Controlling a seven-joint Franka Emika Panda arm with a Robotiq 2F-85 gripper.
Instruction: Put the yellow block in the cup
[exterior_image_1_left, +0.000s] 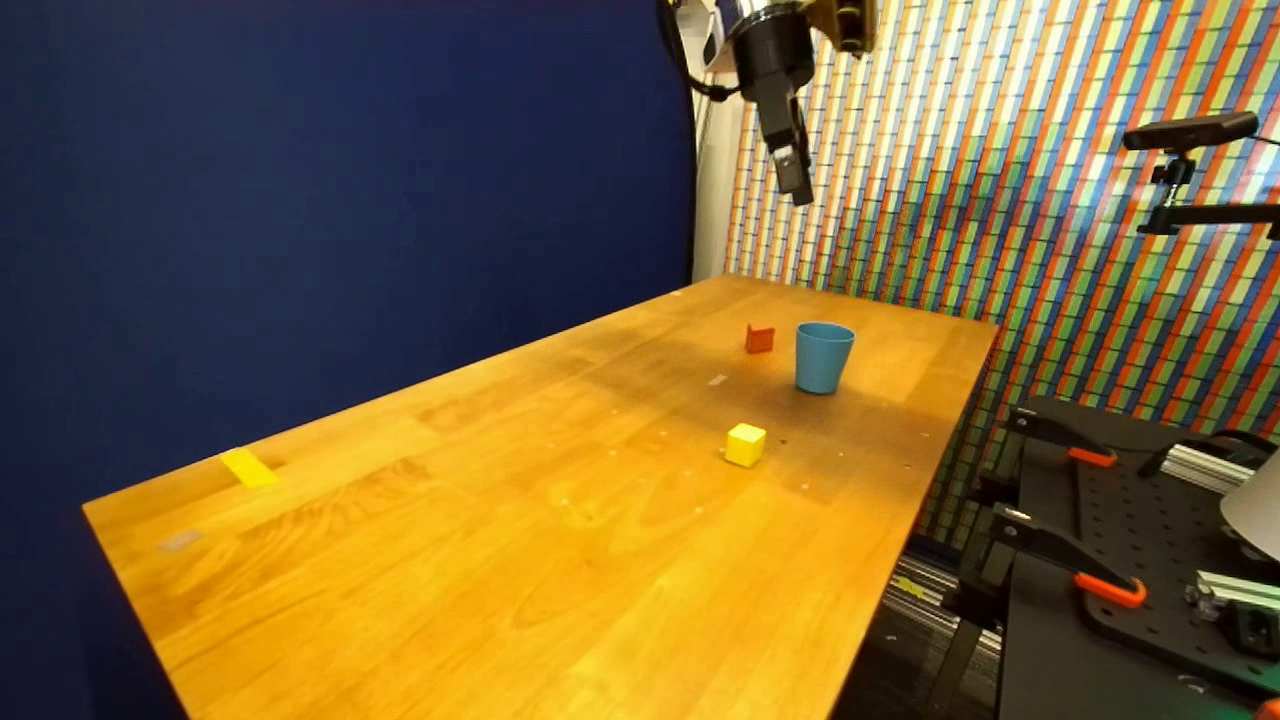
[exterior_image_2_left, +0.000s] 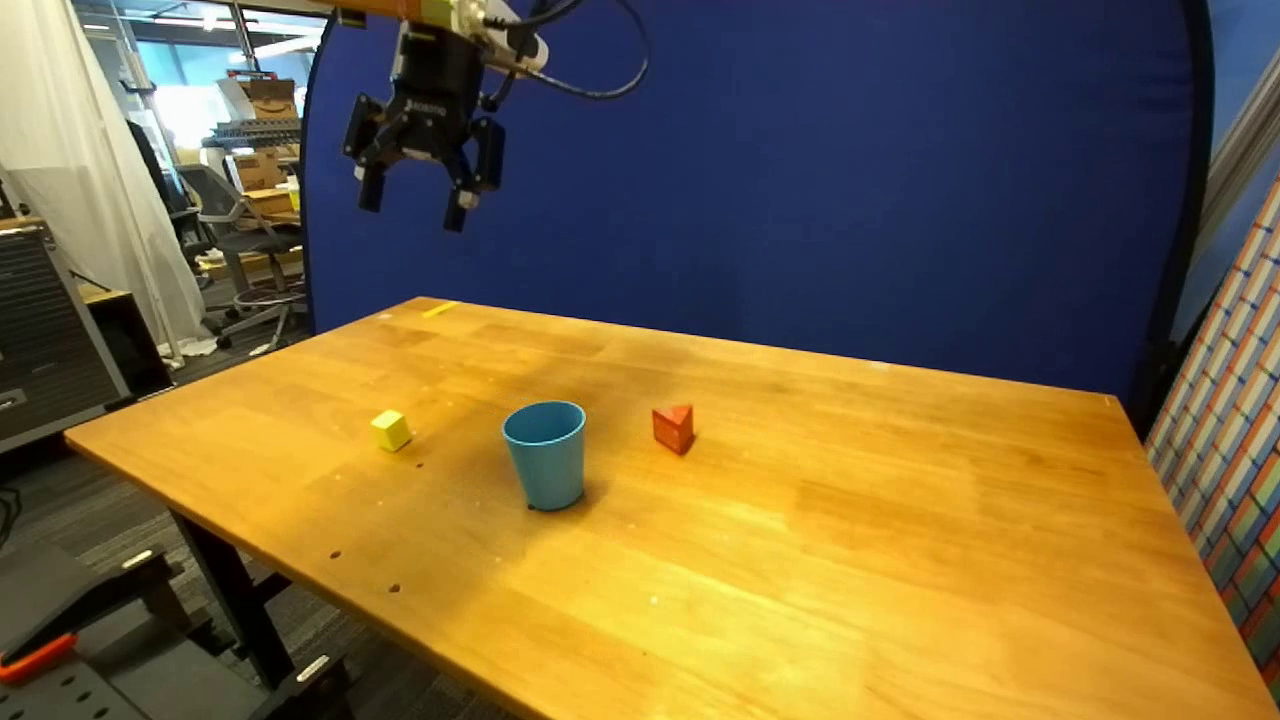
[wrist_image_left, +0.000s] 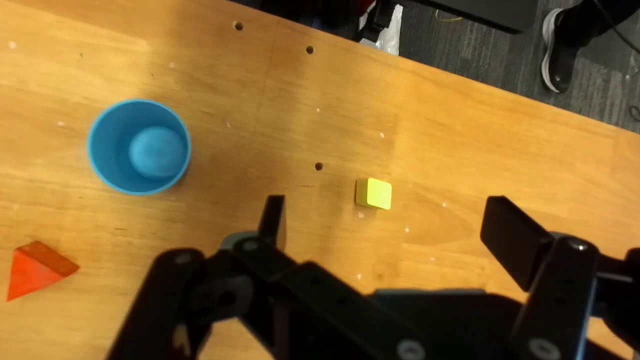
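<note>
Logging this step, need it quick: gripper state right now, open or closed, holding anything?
Robotiq gripper: open, holding nothing, raised above the wooden table; the yellow cube lies on the tabletop.

A: Pose of the arm (exterior_image_2_left: 528, 52)?
B: Its lower end shows at the top edge in both exterior views; raised; the pincer (exterior_image_2_left: 412, 215) hangs beneath, pointing down, slightly tilted.
A: State of the jaws?
B: Parted wide; in the wrist view the two fingers (wrist_image_left: 515, 242) stand well apart, dark, somewhat blurred; linkage bars (wrist_image_left: 345, 305) cross the lower part.
A: Outside check?
B: Agrees; in an exterior view the outer links (exterior_image_2_left: 488, 150) flare to both sides, gap plain; in an exterior view the housing (exterior_image_1_left: 775, 50) appears nearly side-on, fingers almost overlapping.
</note>
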